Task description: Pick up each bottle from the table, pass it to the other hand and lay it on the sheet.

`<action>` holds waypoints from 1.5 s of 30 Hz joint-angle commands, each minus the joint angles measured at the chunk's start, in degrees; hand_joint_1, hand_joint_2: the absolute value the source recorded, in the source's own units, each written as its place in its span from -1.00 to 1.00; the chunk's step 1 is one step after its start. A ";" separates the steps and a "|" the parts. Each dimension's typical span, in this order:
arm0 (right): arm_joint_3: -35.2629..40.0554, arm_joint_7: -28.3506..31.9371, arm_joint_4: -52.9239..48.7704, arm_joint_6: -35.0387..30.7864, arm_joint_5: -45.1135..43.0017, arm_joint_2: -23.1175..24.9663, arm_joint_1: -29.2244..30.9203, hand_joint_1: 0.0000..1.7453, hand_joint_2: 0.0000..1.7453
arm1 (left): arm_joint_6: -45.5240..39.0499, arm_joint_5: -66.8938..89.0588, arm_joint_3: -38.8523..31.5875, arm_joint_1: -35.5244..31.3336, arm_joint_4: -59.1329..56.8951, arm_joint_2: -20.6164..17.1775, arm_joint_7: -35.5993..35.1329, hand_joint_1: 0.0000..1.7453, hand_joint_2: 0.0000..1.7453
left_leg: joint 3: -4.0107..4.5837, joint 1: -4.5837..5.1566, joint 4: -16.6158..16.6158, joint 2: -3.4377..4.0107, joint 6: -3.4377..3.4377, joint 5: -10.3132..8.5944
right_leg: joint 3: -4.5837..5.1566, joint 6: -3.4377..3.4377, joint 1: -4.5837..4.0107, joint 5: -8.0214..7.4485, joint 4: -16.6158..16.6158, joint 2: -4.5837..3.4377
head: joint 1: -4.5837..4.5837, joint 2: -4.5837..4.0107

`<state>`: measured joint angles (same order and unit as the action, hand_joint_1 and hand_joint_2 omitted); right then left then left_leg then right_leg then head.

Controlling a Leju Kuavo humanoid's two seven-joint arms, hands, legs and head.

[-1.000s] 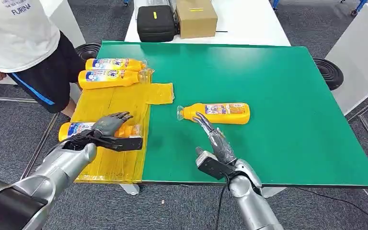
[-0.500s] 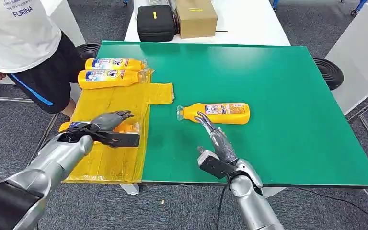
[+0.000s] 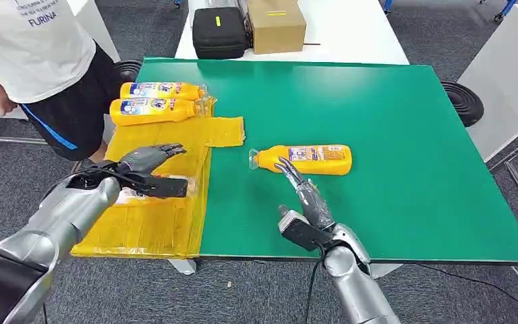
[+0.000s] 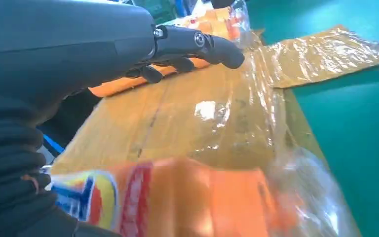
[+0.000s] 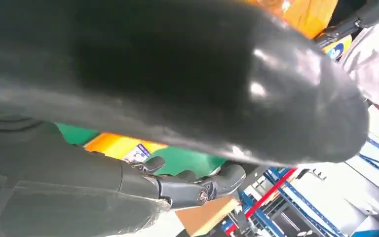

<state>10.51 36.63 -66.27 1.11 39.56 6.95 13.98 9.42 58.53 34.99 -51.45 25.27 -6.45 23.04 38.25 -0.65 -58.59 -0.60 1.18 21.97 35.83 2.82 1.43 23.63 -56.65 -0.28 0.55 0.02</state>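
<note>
A yellow bottle point(image 3: 303, 158) lies on its side on the green table point(image 3: 405, 121), clear cap to the left. My right hand point(image 3: 305, 196) is open just in front of it, fingers stretched toward it and apart from it; the bottle point(image 5: 121, 147) shows beyond that hand point(image 5: 177, 190). My left hand point(image 3: 147, 164) hovers open over the yellow sheet point(image 3: 155, 229). Another bottle point(image 3: 175, 187) lies on the sheet beneath it, partly hidden. Seen from the left wrist, this bottle point(image 4: 177, 197) lies free below the extended fingers point(image 4: 197, 42). Two more bottles point(image 3: 158, 90) point(image 3: 152, 108) lie at the sheet's far end.
A person point(image 3: 40, 61) in a white shirt and dark shorts stands at the table's far left corner. A black case point(image 3: 219, 30) and a cardboard box point(image 3: 276, 23) sit on the white table behind. The sheet overhangs the table's left edge.
My left arm has swung to the left and its hand has risen a little off the bottle on the sheet. My right hand and the bottle on the table have not moved.
</note>
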 commanded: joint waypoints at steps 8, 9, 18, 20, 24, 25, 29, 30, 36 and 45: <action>-3.07 -1.94 0.75 -1.60 1.61 -1.49 2.22 -1.00 -1.00 | 4.31 -13.92 0.59 1.99 9.67 -7.93 6.67 -1.00 -1.00 | -0.17 -0.03 0.00 0.11 -0.03 0.08 | -0.14 -0.11 -0.05 0.06 0.02 -0.05 | -0.02 0.00; -3.09 -1.94 0.74 -1.58 1.62 -1.52 2.23 -1.00 -1.00 | 4.30 -13.92 0.63 2.11 9.65 -7.88 6.67 -1.00 -1.00 | -0.29 -0.04 -0.01 0.13 -0.03 0.15 | -0.26 -0.17 -0.07 0.12 0.02 -0.05 | 0.00 0.00; -7.84 -13.97 13.20 -5.68 14.46 -10.36 14.88 -1.00 1.00 | -6.25 -28.46 -13.53 13.64 13.94 2.65 8.50 -1.00 1.00 | -0.33 0.09 0.08 -0.07 0.08 0.03 | -0.37 -0.05 0.12 0.06 0.14 0.14 | -0.02 0.00; -7.67 -15.29 19.91 -6.79 18.13 -13.16 19.79 -1.00 1.00 | -7.44 -30.61 -15.74 16.63 17.32 3.65 8.69 -1.00 1.00 | -0.23 0.13 0.05 -0.03 0.07 0.02 | -0.25 -0.01 0.17 0.00 0.11 0.06 | 0.02 0.00; -5.52 -17.32 32.79 -6.17 22.86 -16.44 29.95 -1.00 1.00 | -8.41 -31.68 -18.87 19.26 21.21 4.24 7.62 -1.00 1.00 | -0.22 0.21 -0.06 0.11 0.19 0.04 | -0.28 0.07 0.26 -0.06 0.07 -0.05 | 0.00 0.00; -5.53 -17.33 33.03 -6.08 22.85 -16.40 30.29 -1.00 1.00 | -8.41 -31.68 -18.93 19.31 21.28 4.16 7.62 -1.00 1.00 | -0.14 0.25 -0.05 0.11 0.17 0.01 | -0.17 0.11 0.29 -0.10 0.05 -0.07 | -0.02 0.00; -5.44 -17.64 34.61 -6.32 22.97 -15.90 30.85 -1.00 1.00 | -8.23 -31.62 -19.15 19.42 21.71 4.02 7.44 -1.00 1.00 | -0.07 0.32 -0.02 0.06 0.14 -0.05 | -0.08 0.15 0.28 -0.15 0.05 -0.03 | 0.00 0.00; -4.40 -18.58 37.10 -5.70 24.02 -16.19 32.56 -1.00 1.00 | -8.32 -31.41 -19.99 19.74 21.97 4.31 7.08 -1.00 1.00 | -0.21 0.26 -0.04 0.00 0.13 0.00 | -0.25 0.07 0.21 -0.07 0.06 0.06 | -0.04 0.00; -0.99 -18.72 45.78 -0.10 26.05 -15.71 40.39 -1.00 1.00 | -8.41 -30.01 -20.78 20.37 22.07 4.54 6.68 -1.00 1.00 | -0.16 0.32 -0.10 0.25 0.22 0.01 | -0.10 0.12 0.26 -0.10 -0.06 -0.19 | 0.02 0.00; 1.93 -17.03 49.96 5.20 26.58 -12.05 41.82 -1.00 1.00 | -9.04 -30.02 -20.51 18.33 19.63 5.59 6.08 -1.00 1.00 | -0.10 0.25 -0.05 0.15 0.20 -0.04 | -0.10 0.11 0.24 -0.12 0.01 -0.07 | -0.02 0.00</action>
<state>7.85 18.84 -27.27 3.28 65.75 -8.55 49.87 1.01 28.41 15.58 -30.33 48.39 -2.25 29.92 38.35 -0.33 -58.60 -0.62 1.43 21.80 35.91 3.09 1.75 23.45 -56.65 -0.24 0.52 0.02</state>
